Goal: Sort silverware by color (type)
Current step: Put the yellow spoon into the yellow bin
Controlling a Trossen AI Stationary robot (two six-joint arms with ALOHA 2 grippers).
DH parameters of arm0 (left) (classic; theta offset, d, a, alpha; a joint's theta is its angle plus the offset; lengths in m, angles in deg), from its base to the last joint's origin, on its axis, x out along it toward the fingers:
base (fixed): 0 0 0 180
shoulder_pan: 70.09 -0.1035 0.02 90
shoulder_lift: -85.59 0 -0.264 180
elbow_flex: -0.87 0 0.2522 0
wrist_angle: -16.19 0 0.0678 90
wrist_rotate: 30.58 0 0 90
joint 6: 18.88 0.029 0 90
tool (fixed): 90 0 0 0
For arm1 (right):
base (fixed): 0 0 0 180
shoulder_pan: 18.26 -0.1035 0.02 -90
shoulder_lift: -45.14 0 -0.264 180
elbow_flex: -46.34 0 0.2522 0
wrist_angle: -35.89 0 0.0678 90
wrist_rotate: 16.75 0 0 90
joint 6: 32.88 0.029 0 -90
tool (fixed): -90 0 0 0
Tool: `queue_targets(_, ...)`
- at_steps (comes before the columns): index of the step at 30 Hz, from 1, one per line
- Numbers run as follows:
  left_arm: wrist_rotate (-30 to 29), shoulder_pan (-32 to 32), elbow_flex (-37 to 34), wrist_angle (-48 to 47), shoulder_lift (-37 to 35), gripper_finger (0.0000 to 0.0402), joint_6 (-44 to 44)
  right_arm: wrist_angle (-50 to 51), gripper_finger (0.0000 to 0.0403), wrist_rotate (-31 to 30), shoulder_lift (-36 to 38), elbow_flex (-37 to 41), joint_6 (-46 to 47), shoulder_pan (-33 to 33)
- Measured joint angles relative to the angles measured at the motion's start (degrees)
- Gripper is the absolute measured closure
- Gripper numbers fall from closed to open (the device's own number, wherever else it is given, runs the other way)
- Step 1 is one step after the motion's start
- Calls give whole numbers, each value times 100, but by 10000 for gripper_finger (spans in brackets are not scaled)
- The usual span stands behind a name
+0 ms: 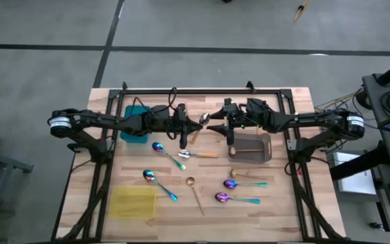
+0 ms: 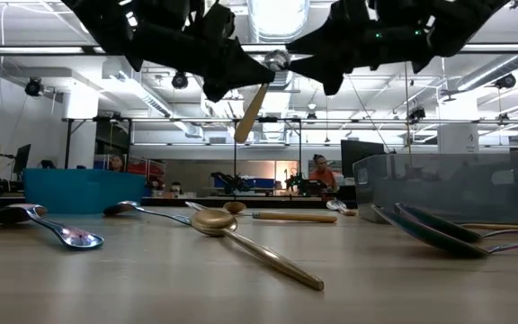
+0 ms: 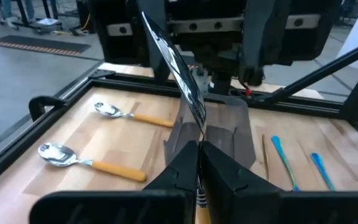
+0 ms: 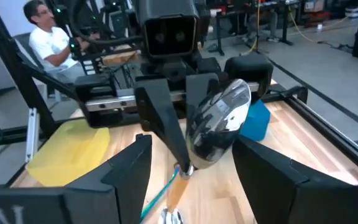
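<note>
The held spoon (image 1: 199,126) has a polished silver bowl, mirror-bright in the right wrist view, and a slim orange handle. It hangs in the air above the middle of the desk's (image 1: 276,210) far half, clamped in the left pincer (image 1: 183,126), whose fingers are pressed together on the neck of the spoon. The right pincer (image 1: 217,127) faces it from the other side, its fingers (image 4: 129,168) spread apart on either side of the bowl without touching it.

On the desk lie more silverware: three further orange-handled silver spoons (image 3: 86,162), four iridescent blue-purple spoons (image 1: 160,183) with teal handles spread over the near half, and a thin gold spoon (image 1: 195,194) near the middle of the near edge. A teal tray (image 1: 135,125) sits toward the far left corner, a yellow tray (image 1: 134,202) at the near left corner, and a grey tray (image 1: 252,148) right of centre.

No writing is legible on the silverware or trays.
</note>
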Motion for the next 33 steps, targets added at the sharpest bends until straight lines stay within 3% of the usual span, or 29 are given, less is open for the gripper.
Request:
queue_targets(7,0,2,4,80,33,401,-16,-680,192,0,-393,-39,92,0)
queue_targets(11,-6,2,4,82,33,401,-16,-1124,215,-2,-598,-39,220,0)
queue_targets(15,-6,2,4,93,33,401,-16,-1346,267,-18,-756,-39,226,0)
queue_targets(21,-62,-3,4,123,33,401,-7,-1407,380,17,-798,-39,187,4)
queue_targets(33,-147,-1,6,103,33,386,-327,-1278,393,195,-692,20,-334,11)
